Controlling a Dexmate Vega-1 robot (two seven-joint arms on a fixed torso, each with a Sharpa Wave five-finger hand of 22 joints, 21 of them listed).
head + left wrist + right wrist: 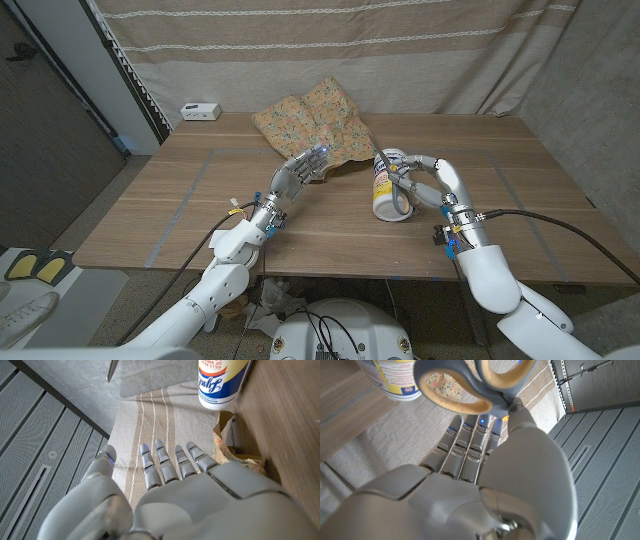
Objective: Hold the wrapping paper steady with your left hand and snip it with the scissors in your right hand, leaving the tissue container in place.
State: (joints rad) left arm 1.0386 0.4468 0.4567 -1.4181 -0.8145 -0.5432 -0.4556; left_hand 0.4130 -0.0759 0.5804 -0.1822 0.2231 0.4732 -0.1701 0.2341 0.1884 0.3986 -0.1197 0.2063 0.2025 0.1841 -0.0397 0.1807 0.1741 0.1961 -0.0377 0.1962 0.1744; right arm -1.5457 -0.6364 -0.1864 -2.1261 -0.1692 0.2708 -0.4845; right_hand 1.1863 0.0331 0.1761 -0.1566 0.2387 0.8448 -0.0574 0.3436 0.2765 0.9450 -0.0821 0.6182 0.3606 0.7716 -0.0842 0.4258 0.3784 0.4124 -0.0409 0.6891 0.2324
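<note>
**Q:** Where does the wrapping paper (315,122) lie, and how will it handle?

**A:** It lies crumpled on the table (180,210), behind the tissue container (388,184), which lies on its side just beside its near edge. Judged from its creases, the sheet is light and limp; it will likely shift or buckle under the blades unless pinned close to the cut line, near that edge.

**Q:** How are the hands posed?

**A:** The left hand (303,170) is raised at the paper's near edge, to the container's left, fingers spread and grasping nothing. The right hand (425,185), just right of the container, grips the scissors (475,385) near their pivot, the grey-and-yellow loops free.
</note>
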